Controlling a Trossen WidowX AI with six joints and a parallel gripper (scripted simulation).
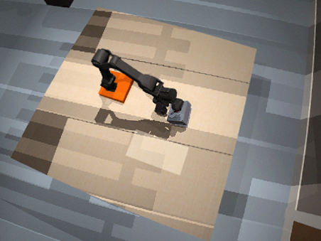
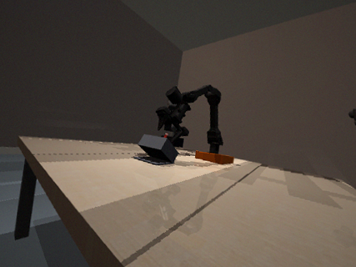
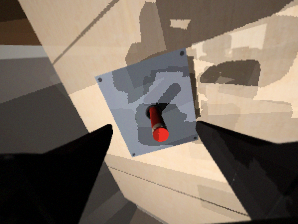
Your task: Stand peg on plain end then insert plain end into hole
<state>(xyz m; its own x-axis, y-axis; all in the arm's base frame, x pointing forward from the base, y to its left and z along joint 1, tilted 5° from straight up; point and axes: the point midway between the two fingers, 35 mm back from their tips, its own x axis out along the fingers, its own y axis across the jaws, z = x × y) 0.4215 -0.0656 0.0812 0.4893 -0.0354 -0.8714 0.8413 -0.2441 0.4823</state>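
The grey sloped panel point(image 1: 185, 113) point(image 2: 157, 147) point(image 3: 172, 135) stands in front of the arm. The red peg point(image 3: 160, 134) point(image 2: 166, 135) stands in the panel's hole, with its white-banded end outward; its inner end is hidden in the hole. The hole's dark rim point(image 3: 149, 111) shows beside the peg's base. My gripper point(image 3: 154, 126) is wide open, one finger on each side of the peg with a gap to both. Nothing is between the fingertips that they touch. In the top view the arm and gripper hide the peg.
The arm's orange base point(image 1: 121, 90) point(image 2: 214, 158) sits on the wooden table point(image 1: 97, 152) point(image 2: 248, 237) behind the panel. Small dark screws mark the panel's corners in the wrist view. Shadows of the arm fall across the table and panel.
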